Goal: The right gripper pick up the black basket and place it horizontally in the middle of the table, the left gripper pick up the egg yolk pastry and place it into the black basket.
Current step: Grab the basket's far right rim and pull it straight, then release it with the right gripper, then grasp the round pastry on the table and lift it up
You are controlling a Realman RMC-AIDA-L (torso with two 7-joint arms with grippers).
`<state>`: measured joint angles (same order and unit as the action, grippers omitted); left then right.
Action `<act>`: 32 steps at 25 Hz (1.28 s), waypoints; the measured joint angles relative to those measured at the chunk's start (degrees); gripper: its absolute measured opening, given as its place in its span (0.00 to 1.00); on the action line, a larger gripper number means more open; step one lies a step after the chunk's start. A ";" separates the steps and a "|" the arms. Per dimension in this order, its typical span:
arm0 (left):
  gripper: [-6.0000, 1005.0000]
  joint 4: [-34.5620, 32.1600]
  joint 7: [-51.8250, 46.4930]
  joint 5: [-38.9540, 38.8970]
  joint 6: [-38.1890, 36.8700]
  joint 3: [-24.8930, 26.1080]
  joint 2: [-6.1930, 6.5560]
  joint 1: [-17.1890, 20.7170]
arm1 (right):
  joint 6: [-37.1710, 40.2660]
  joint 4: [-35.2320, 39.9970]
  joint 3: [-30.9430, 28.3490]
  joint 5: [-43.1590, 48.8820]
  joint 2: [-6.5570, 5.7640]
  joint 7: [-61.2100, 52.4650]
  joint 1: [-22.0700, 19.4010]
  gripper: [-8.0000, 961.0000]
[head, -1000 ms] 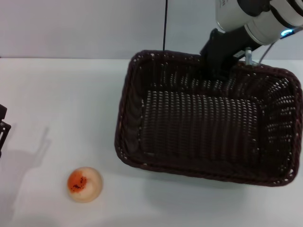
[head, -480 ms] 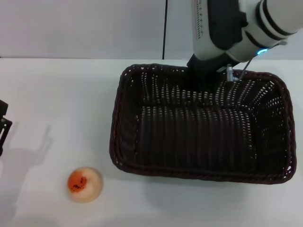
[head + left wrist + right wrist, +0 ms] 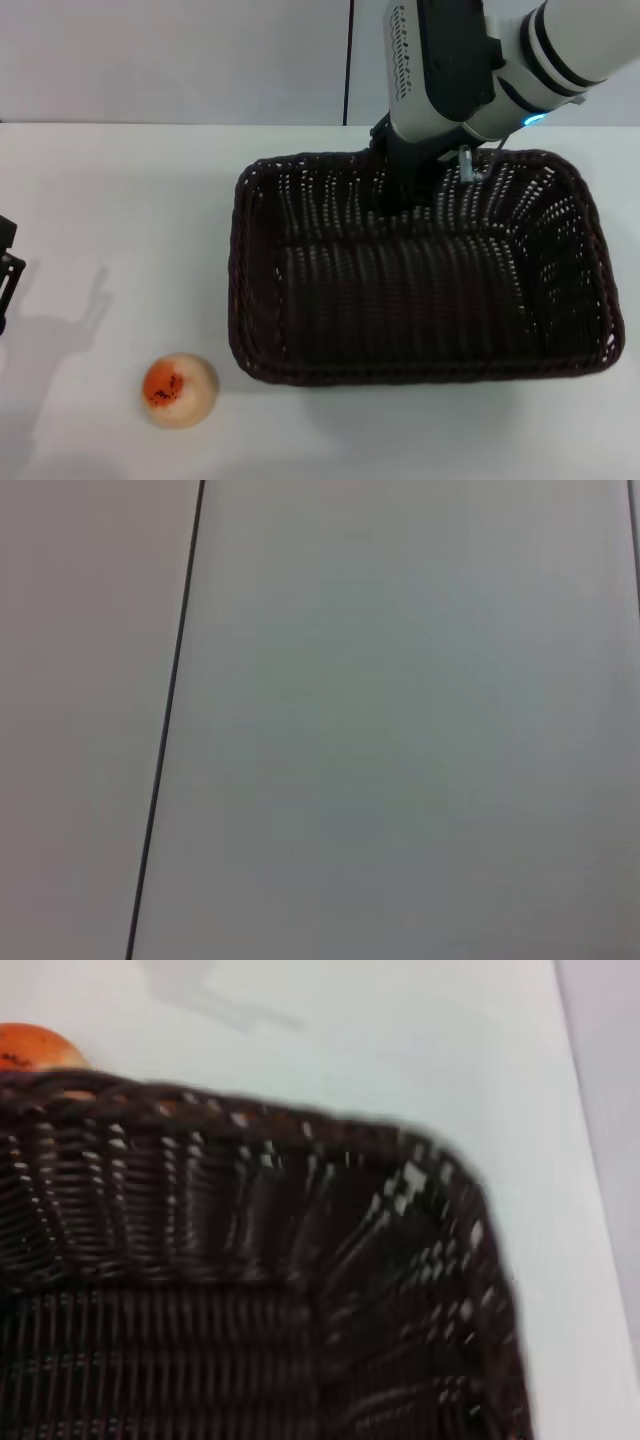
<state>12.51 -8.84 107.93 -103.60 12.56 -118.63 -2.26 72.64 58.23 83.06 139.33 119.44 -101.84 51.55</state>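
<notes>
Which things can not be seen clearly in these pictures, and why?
- Right gripper, head view: its fingertips are lost against the black basket; grip unclear.
- Left gripper, head view: cut off by the edge.
- Egg yolk pastry, right wrist view: mostly behind the basket rim.
- Left wrist view: only blank surface.

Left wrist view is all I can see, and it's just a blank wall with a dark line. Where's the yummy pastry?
Observer: The egg yolk pastry sits on the table, front left, outside the black basket.
Operator: Who's got the basket?
Observer: The right end effector is letting go of its far rim.
Operator: And my arm?
Observer: The left end effector is at the table's left edge, apart from the pastry.
</notes>
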 joint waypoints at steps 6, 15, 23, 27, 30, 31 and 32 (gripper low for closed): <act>0.81 0.06 -0.80 0.02 -0.02 0.00 0.10 0.30 | -0.27 7.19 -0.20 -0.03 -0.02 -0.85 -3.68 0.58; 0.81 -9.32 -11.37 2.12 -1.82 -7.83 0.65 -1.59 | -7.84 26.04 -2.00 -1.91 -0.15 -11.90 -20.07 0.70; 0.81 -22.58 -24.50 2.42 -0.71 -20.08 0.54 -3.71 | -16.38 24.80 -11.52 -44.03 0.06 2.55 -42.68 0.70; 0.81 -29.65 -31.82 2.38 1.01 -29.10 0.51 -3.94 | -13.61 19.15 -12.97 -56.56 -0.12 12.00 -46.27 0.70; 0.81 -32.51 -35.81 2.37 2.39 -34.13 0.55 -3.50 | -10.00 13.56 -14.20 -65.91 -0.13 19.58 -48.41 0.70; 0.81 -33.13 -36.60 2.38 2.96 -35.35 0.57 -3.35 | -8.46 11.61 -14.71 -68.62 -0.13 21.71 -48.81 0.70; 0.81 -33.95 -37.63 2.60 3.87 -36.90 0.56 -3.18 | -6.97 9.93 -15.36 -70.63 -0.16 23.04 -48.96 0.70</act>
<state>-21.45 -46.47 110.53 -99.73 -24.33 -118.06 -5.43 65.67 68.16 67.70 68.69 119.29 -78.80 2.58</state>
